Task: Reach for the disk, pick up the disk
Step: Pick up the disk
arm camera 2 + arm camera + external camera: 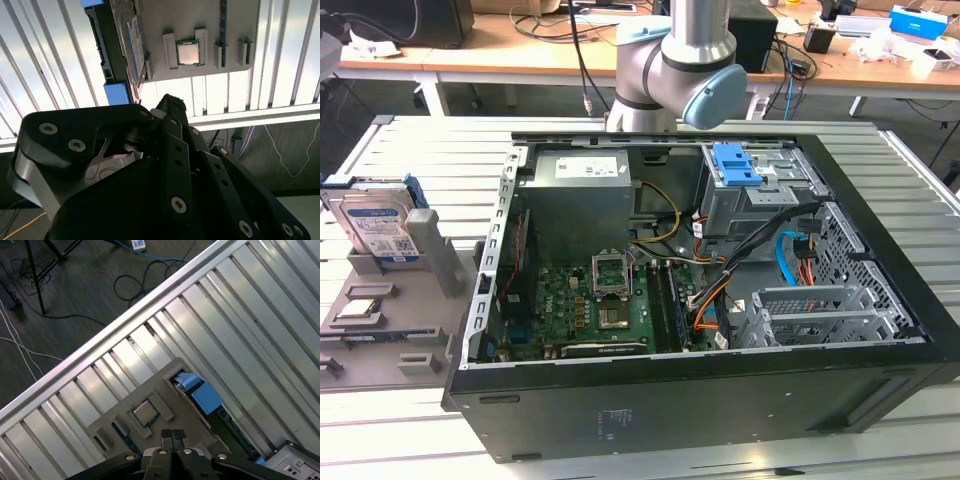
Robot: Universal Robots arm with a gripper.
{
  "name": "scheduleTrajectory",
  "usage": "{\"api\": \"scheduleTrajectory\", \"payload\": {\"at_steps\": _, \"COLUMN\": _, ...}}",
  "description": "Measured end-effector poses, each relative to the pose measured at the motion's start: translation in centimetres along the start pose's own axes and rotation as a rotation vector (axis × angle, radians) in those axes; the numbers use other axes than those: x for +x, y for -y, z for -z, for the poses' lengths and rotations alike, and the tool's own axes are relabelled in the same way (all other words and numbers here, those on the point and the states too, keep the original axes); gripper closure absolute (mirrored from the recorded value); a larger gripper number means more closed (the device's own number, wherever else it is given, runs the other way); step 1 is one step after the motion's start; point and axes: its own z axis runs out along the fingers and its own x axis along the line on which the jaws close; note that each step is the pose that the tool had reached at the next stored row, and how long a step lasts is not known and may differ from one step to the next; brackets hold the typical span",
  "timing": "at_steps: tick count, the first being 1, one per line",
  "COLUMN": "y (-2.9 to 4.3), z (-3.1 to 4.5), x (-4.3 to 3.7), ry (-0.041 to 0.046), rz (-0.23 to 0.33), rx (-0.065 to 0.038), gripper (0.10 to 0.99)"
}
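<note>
The gripper has its two fingertips pressed together with nothing between them. In the first wrist view it hangs over a grey holder, clear of everything on it. The fingertips show near a small square chip that lies flat in one of the holder's pockets. Just beside the chip, in the next slot, stands the disk. It is set on edge, with a blue rail uppermost and a strip of its label showing. In the second wrist view the black linkage of the gripper fills the foreground, and beyond it the disk's label faces sideways between blue rail ends, apart from the fingers. In the exterior view the holder sits on a slatted metal table at that view's left. There the disk is propped upright at the holder's far end, with its silver face and white-and-blue label toward the camera. To the exterior view's right lies an open computer case with a blue bracket in its drive bay. The arm rises behind the case.
</note>
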Motion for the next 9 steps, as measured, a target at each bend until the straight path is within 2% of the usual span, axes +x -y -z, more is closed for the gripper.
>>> {"api": "scheduleTrajectory", "payload": {"at_steps": 9, "y": 0.0, "z": 0.0, "x": 0.0, "ry": -0.0046, "rz": 0.122, "rx": 0.0, "gripper": 0.98}}
